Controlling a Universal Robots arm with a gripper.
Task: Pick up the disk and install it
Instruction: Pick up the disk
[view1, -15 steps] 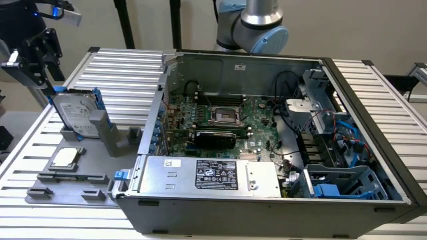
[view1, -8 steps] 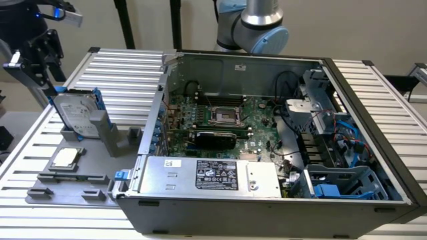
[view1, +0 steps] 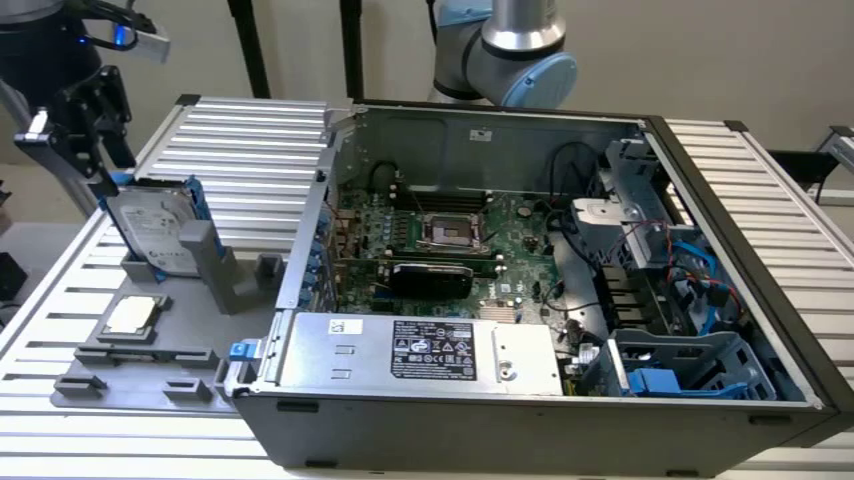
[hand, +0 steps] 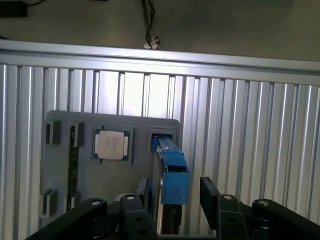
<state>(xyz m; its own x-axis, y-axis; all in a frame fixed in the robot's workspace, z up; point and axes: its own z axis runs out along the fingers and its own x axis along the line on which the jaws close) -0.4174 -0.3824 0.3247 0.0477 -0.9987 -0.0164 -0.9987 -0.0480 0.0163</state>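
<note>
- The disk (view1: 144, 222) has a white label on its face, but the print is too small to read. The big box (view1: 424, 350) at the near side of the computer case (view1: 534, 420) has a black-and-white label with rows of marks, which also cannot be read.
- The disk stands upright on its edge in a slot of the grey holder (view1: 200, 262). The holder sits on the table (view1: 254, 135) on the exterior view's left, outside the case.
- The tool (view1: 104, 170) is spread wide and holds nothing. It hangs just above the left top corner of the disk.
- In the wrist view, the blue frame along the disk's (hand: 172, 160) top edge runs between the two fingers (hand: 141, 187) of the tool (hand: 174, 183). There is a gap on each side, and I cannot tell whether either finger touches it.
- There is open room over the disk and over the ribbed table around the holder.
- A square silver chip (view1: 134, 315) lies flat in the holder, just near of the disk. A grey post of the holder stands close against the disk's right side.
- The case lies open, with a green circuit board (view1: 441, 225) inside and cables to the right. A blue cage (view1: 687, 375) sits in its near right corner.
- The arm (view1: 514, 50) rises behind the case's far wall.
</note>
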